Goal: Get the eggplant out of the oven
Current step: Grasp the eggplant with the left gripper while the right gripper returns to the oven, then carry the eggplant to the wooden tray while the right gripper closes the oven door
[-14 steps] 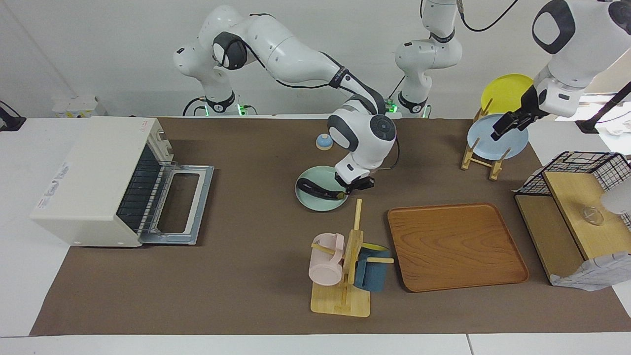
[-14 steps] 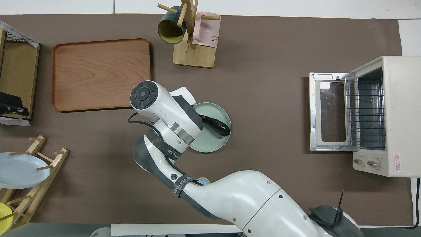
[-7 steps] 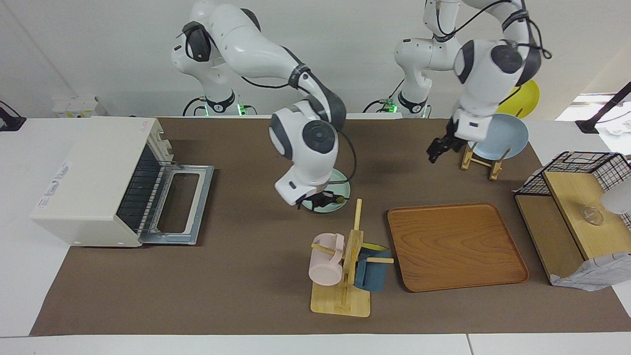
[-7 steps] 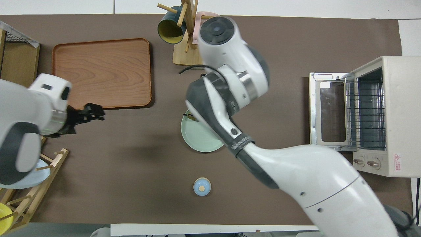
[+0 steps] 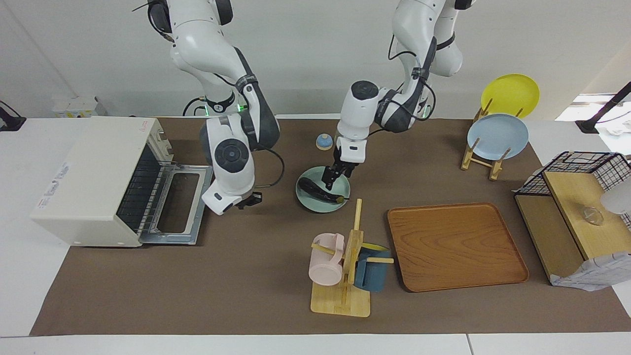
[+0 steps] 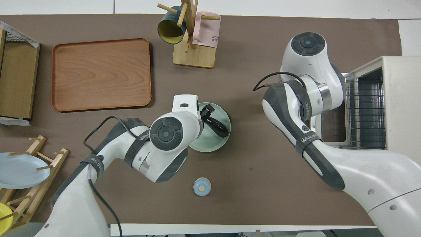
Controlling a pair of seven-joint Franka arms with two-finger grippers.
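The dark purple eggplant (image 5: 320,191) lies on a pale green plate (image 5: 308,199) in the middle of the table; it also shows in the overhead view (image 6: 217,127). My left gripper (image 5: 331,180) is open and points down at the eggplant, its tips right at it (image 6: 207,112). The cream-white oven (image 5: 98,172) stands at the right arm's end of the table with its door (image 5: 182,209) folded down and an empty wire rack (image 6: 365,112). My right gripper (image 5: 246,199) hangs just beside the open door's edge, holding nothing that I can see.
A mug tree (image 5: 345,266) with a pink and a blue mug, and a wooden tray (image 5: 453,246), lie farther from the robots than the plate. A small blue bell (image 5: 324,142) sits nearer. A plate rack (image 5: 495,135) and a wire basket shelf (image 5: 577,197) stand at the left arm's end.
My right arm has left the plate and swung over to the oven's open door. My left arm has come from the plate rack down to the eggplant. The eggplant stays on the plate.
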